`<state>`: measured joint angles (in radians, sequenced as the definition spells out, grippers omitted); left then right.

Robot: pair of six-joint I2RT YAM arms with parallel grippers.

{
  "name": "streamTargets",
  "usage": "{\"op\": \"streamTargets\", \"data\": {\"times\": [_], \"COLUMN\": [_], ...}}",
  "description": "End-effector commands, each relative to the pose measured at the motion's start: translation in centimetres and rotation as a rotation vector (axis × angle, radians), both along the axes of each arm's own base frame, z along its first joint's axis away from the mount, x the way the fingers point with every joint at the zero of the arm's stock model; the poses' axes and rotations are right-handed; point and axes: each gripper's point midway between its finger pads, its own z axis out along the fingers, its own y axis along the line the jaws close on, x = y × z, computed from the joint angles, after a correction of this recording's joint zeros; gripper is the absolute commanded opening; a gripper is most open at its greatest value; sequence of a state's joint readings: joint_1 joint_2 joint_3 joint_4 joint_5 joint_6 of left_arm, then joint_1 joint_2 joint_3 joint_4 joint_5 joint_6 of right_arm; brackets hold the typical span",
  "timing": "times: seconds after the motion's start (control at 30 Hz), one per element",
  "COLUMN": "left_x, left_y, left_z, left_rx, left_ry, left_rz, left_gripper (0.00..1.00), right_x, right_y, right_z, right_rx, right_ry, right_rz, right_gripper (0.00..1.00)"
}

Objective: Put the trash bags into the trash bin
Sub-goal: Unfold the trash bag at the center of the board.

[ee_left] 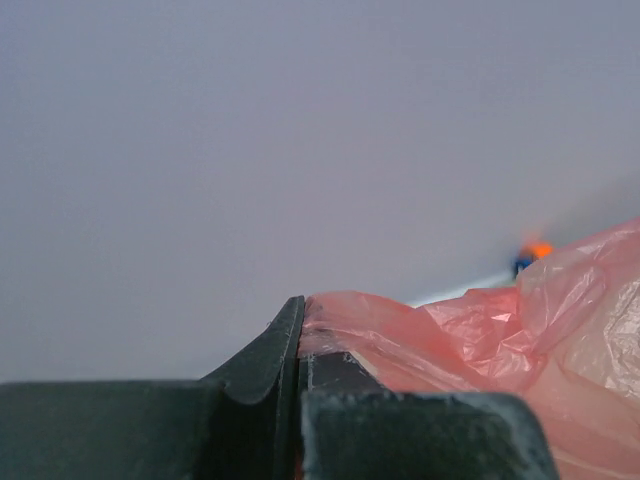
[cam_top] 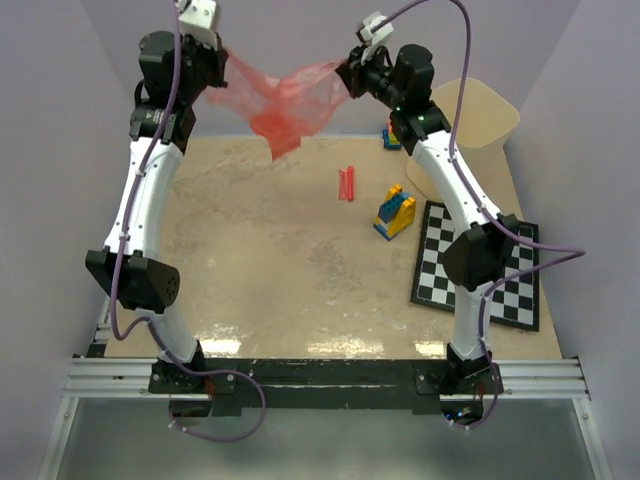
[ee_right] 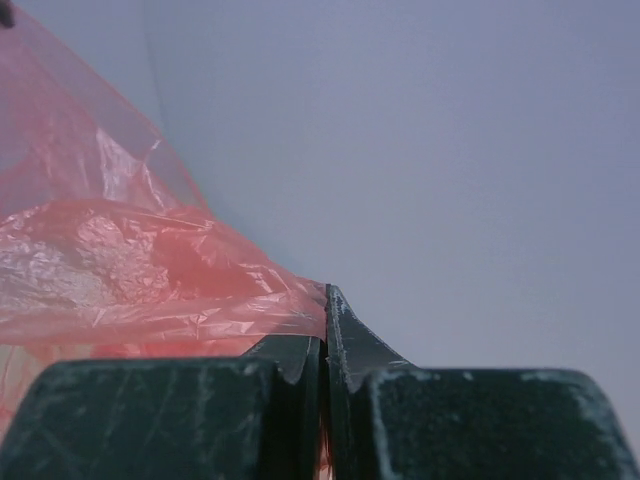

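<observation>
A crinkly translucent red trash bag [cam_top: 283, 100] hangs stretched in the air between my two grippers, high above the table's far edge. My left gripper [cam_top: 222, 72] is shut on its left edge; the left wrist view shows the film [ee_left: 480, 330] pinched at the gripper [ee_left: 300, 325]. My right gripper [cam_top: 347, 78] is shut on its right edge, with the film [ee_right: 150, 270] pinched at the gripper [ee_right: 325, 310]. A second bag, a narrow folded red strip [cam_top: 346, 184], lies on the table. The cream-beige trash bin [cam_top: 480, 118] stands at the far right, behind my right arm.
Yellow-and-blue toy blocks [cam_top: 394, 212] sit right of the strip, and another small block [cam_top: 391, 136] sits by the bin. A black-and-white checkerboard [cam_top: 480, 262] lies at the right, partly under my right arm. Lilac walls close the sides and back.
</observation>
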<state>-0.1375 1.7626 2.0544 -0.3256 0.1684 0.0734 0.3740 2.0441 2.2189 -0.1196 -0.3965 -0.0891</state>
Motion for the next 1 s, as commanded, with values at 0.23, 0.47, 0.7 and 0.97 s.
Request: {"op": "streamTargets", "data": {"times": [0.23,0.47,0.7,0.97], "left_x": [-18.9,-19.2,-22.9,-26.0], "left_y": [-2.2,-9.4,-13.0,-11.3], "left_z": [30.9,19.3,-13.6,-16.7], "left_rx": [-0.236,-0.079,0.329,0.215], "left_ry": [-1.074,-0.960,-0.396,-0.113], "left_rz": [-0.092,-0.269,-0.568,-0.562], "left_gripper": [0.00,0.00,0.00,0.00], "right_x": [-23.1,-19.9,-19.5,-28.1], "right_y": [-6.9,-3.5,-5.8,-7.6], "right_z": [34.7,24.4,-15.5,-12.0], "right_rx": [0.670,0.404,-0.505,-0.302], "right_ry": [-1.042,-0.934,-0.383,-0.227], "right_rz": [-0.115,-0.152,-0.085,0.059], "right_gripper": [0.00,0.00,0.00,0.00]}}
